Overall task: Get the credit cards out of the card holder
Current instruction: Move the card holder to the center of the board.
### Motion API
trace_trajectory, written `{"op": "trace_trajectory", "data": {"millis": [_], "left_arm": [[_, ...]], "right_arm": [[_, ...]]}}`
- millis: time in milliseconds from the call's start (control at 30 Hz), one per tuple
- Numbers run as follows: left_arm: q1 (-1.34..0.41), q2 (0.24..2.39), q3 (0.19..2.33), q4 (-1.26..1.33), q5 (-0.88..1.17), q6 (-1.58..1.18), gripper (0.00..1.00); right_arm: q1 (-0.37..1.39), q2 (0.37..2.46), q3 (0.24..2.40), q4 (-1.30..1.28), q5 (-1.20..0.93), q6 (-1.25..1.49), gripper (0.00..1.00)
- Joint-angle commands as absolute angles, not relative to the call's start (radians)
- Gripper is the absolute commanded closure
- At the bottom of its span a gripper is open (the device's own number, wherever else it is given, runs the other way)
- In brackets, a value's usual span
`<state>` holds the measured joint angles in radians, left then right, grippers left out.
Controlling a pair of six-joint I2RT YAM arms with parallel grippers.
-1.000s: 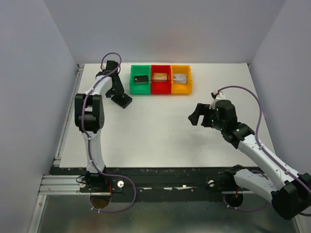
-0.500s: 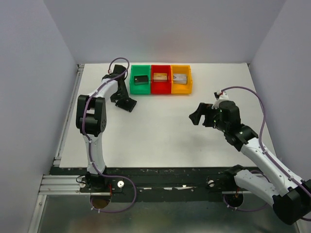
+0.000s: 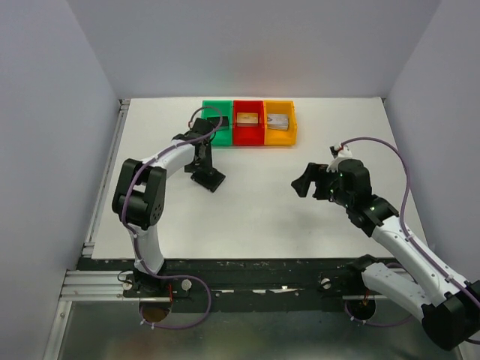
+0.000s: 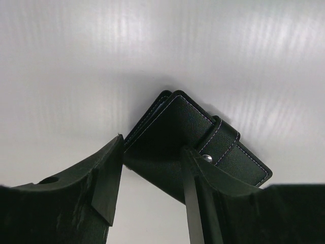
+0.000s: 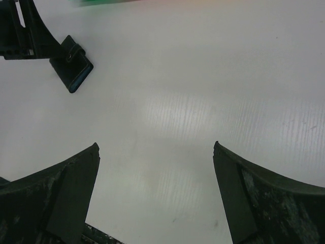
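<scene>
The card holder [image 3: 210,178] is a closed black wallet with a snap strap. My left gripper [image 3: 203,169] is part open and pushes it along the table, just in front of the green bin. In the left wrist view the card holder [image 4: 195,134] sits between the gripper's [image 4: 152,145] two fingers. The right wrist view shows the card holder [image 5: 72,63] at the upper left, with a bluish edge. No credit cards show; the holder is closed. My right gripper [image 3: 303,181] is open and empty at mid-right, its jaws wide apart over bare table [image 5: 155,147].
Three joined bins stand at the back: green [image 3: 217,104], red [image 3: 248,141] and orange [image 3: 280,141], each with a blocky item inside. White walls close in the table at the left, back and right.
My left gripper has slid the card holder from the back left towards the right and nearer, to in front of the green bin. The right arm has barely moved.
</scene>
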<state>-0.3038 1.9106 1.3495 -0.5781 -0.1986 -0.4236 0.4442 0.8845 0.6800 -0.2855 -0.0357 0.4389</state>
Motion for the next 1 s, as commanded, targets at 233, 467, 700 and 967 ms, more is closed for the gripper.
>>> {"op": "trace_trajectory", "data": {"millis": [233, 467, 700, 967], "left_arm": [[-0.586, 1.804, 1.261, -0.426, -0.121, -0.325, 0.44], [-0.603, 1.698, 1.318, -0.456, -0.179, -0.345, 0.28], [-0.594, 1.528, 1.241, -0.463, -0.181, -0.466, 0.1], [-0.565, 1.443, 0.941, -0.325, -0.157, -0.669, 0.6]], "right_arm": [[0.448, 0.879, 0.637, -0.305, -0.115, 0.419, 0.0], [0.448, 0.865, 0.672, -0.353, -0.092, 0.385, 0.0], [0.448, 0.966, 0.732, -0.333, -0.179, 0.4, 0.02], [0.449, 1.273, 0.825, -0.223, -0.331, 0.46, 0.39]]}}
